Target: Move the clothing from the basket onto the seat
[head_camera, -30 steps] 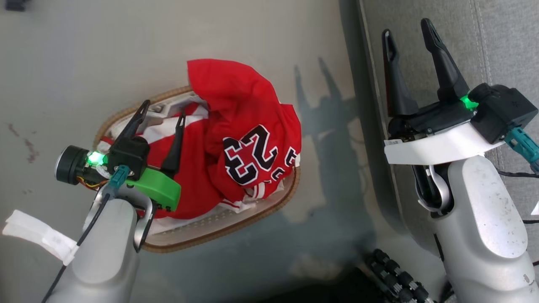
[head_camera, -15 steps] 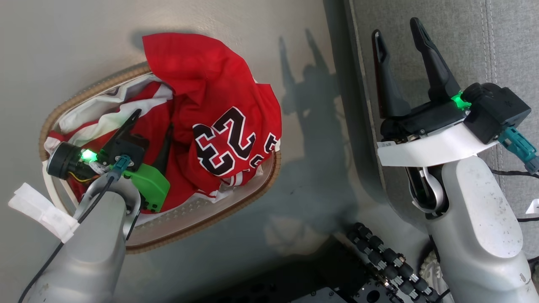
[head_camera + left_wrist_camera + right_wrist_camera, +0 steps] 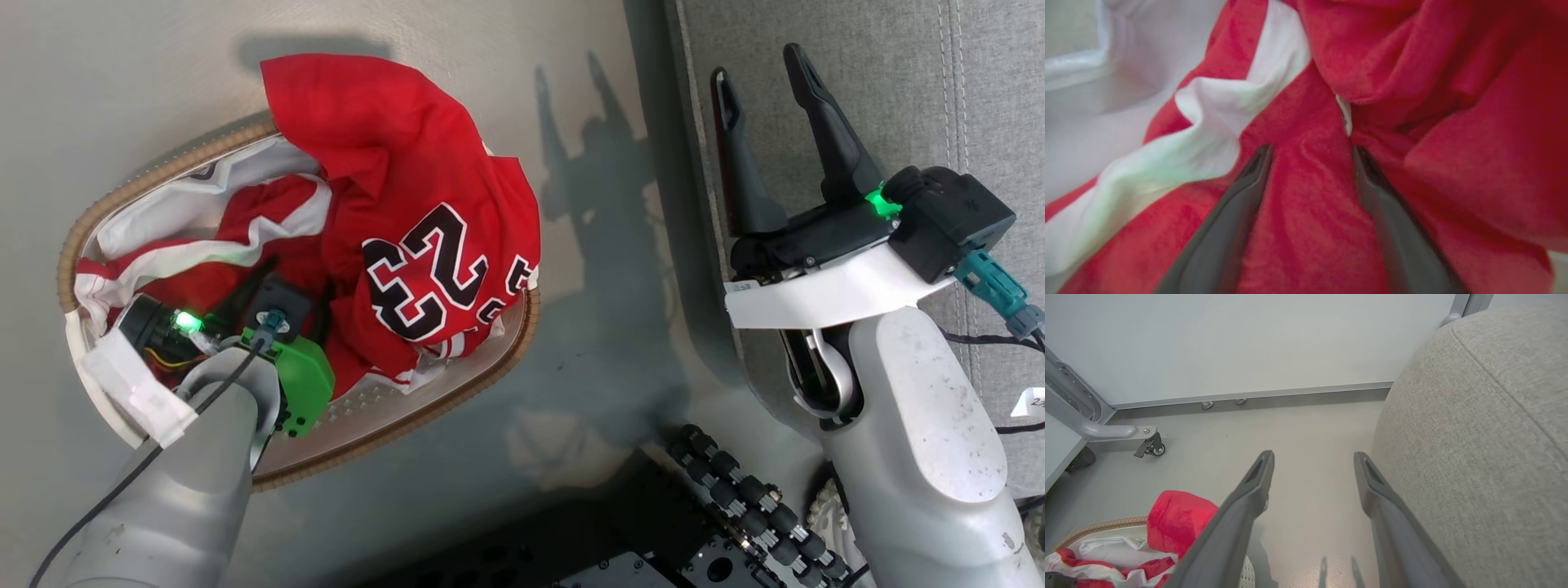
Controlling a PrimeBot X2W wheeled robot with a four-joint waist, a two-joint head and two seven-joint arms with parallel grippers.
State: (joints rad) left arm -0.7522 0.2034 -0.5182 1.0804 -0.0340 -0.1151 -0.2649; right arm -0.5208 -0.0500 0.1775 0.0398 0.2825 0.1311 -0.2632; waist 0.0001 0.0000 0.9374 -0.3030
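Observation:
The basket [image 3: 457, 392] stands on the floor at the left, with a red jersey [image 3: 433, 245] numbered 23 draped over its far rim. Beside the jersey lies a red garment with white trim [image 3: 220, 245]. My left gripper [image 3: 277, 286] is sunk into the basket, open. In the left wrist view its fingers [image 3: 1249, 183] press into a fold of the red garment [image 3: 1306, 212], which bulges between them. My right gripper [image 3: 758, 69] hangs open and empty above the edge of the grey seat [image 3: 857, 82]. The right wrist view shows it [image 3: 1312, 455] over bare floor beside the seat [image 3: 1474, 437].
My dark wheeled base [image 3: 718, 490] shows at the bottom. A white wall and a metal frame on a caster [image 3: 1153, 447] stand beyond the basket rim [image 3: 1098, 526]. A white liner [image 3: 1094, 102] lines the basket's inside.
The head camera has shifted. My left gripper has gone down from above the basket into the red clothing, still open. The right gripper has stayed open by the seat.

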